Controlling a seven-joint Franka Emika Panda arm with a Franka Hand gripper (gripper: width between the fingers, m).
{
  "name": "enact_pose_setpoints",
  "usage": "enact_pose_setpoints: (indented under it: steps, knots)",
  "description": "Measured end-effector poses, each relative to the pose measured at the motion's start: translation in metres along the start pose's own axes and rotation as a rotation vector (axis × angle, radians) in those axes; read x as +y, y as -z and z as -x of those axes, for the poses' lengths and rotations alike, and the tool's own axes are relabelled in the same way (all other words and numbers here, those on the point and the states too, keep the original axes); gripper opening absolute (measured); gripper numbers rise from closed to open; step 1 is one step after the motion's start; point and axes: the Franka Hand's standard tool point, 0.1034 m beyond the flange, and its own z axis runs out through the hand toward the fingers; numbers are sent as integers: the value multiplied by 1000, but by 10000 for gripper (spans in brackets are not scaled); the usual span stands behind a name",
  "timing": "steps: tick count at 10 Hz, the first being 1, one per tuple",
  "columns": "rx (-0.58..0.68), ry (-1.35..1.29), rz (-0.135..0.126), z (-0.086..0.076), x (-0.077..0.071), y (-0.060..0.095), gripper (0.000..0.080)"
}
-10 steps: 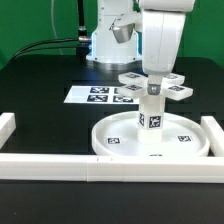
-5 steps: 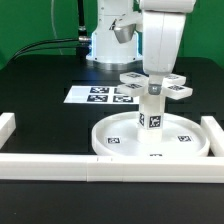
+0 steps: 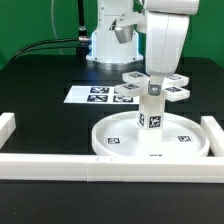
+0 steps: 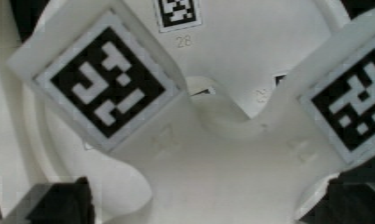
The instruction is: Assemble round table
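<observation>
The round table's large rimmed disc [image 3: 105, 150] lies flat near the front rail. A short cylindrical leg [image 3: 150, 112] stands upright on its middle. The cross-shaped foot piece [image 3: 150, 87] sits on top of the leg, its marker-tagged arms spread out. My gripper [image 3: 153, 80] hangs straight over the foot piece, down among its arms. In the wrist view the foot piece [image 4: 113, 80] fills the picture, close under the gripper [image 4: 210, 200]. The dark fingers [image 4: 59, 200] stand wide apart at either side of its centre, open, and I cannot tell whether they touch it.
The marker board [image 3: 100, 95] lies flat behind the disc on the exterior view's left. White border rails run along the front [image 3: 60, 168], the left [image 3: 8, 128] and the right [image 3: 212, 130]. The arm's base [image 3: 110, 40] stands at the back.
The gripper body has shifted slightly toward the exterior view's right. The disc and leg have stayed put, the foot piece has turned slightly, and the jaws are as wide as before.
</observation>
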Motion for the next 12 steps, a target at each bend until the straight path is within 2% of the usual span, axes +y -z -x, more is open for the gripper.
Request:
enact_pose_setpoints:
  steps: [5, 8, 9, 12]
  knots:
    - [-5, -5, -15, 4, -3, -10, 649]
    - [-5, -14, -16, 4, -3, -10, 646]
    - [-5, -14, -17, 4, -3, -10, 475]
    - [-6, -53, -17, 5, -4, -10, 445]
